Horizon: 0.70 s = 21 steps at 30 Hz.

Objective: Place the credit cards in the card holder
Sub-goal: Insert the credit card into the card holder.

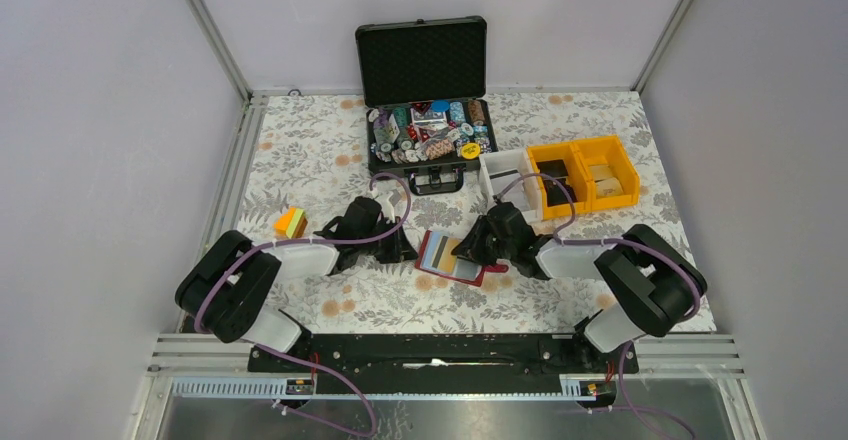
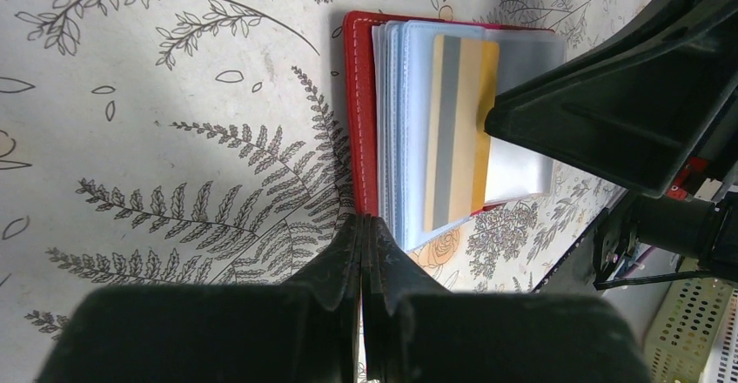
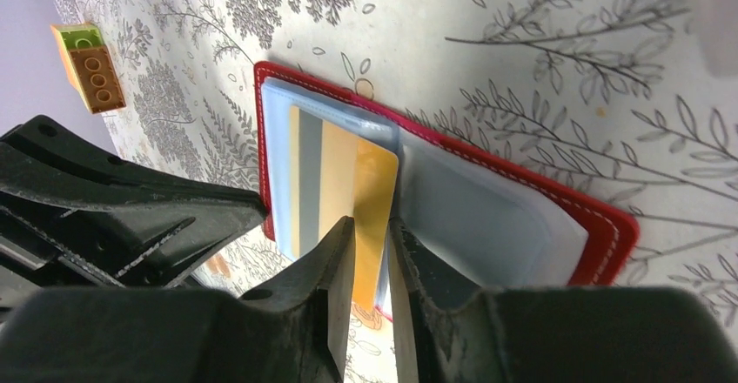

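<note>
The red card holder (image 1: 488, 276) lies open on the floral table between my arms, its pale clear sleeves fanned out. My left gripper (image 1: 410, 253) is shut on the holder's red edge (image 2: 361, 113), with the fingertips (image 2: 365, 222) pressed together on it. A gold credit card (image 2: 461, 122) with a grey stripe lies across the sleeves, partly under one. My right gripper (image 3: 372, 226) stands over the card's (image 3: 339, 165) long edge. Its jaws are a narrow gap apart and the card shows between them. The red rim (image 3: 600, 235) shows to the right.
An open black case (image 1: 428, 130) of poker chips stands at the back. A white bin (image 1: 500, 175) and yellow bins (image 1: 585, 172) stand at the back right. A toy block (image 1: 291, 222) lies to the left and also shows in the right wrist view (image 3: 87, 65).
</note>
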Tool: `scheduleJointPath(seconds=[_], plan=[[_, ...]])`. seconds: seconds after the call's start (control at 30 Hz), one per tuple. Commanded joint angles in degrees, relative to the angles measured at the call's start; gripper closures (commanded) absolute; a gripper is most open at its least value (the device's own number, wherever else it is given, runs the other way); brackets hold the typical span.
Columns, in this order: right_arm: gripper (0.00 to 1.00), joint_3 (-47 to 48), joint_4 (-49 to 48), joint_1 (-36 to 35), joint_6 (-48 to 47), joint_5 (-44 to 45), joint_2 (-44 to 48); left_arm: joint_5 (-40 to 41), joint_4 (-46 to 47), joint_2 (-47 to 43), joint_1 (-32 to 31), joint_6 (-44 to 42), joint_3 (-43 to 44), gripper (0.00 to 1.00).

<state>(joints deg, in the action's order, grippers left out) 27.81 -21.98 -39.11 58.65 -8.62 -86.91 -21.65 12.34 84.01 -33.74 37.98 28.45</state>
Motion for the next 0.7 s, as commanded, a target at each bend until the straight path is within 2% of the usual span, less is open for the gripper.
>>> scheduleJointPath(seconds=[0.0,0.27,0.4,0.67], plan=[[0.74,3.9,-2.3,-1.0,-1.9,-1.1,-2.8,-1.0,2.3,-2.1,-0.2,-0.2,-0.3,1.00],[0.75,8.3,-3.0,-3.5,-2.2,-2.5,-7.1,-0.8,1.9,-3.2,-0.2,0.2,-0.3,1.00],[0.66,9.0,0.0,-3.8,-3.5,-0.5,-5.5,0.6,-0.4,-6.2,0.8,0.1,-0.4,1.00],[0.41,10.9,14.4,-3.7,-10.1,8.1,6.7,0.9,-10.5,-13.7,1.9,-4.3,3.4,1.00]])
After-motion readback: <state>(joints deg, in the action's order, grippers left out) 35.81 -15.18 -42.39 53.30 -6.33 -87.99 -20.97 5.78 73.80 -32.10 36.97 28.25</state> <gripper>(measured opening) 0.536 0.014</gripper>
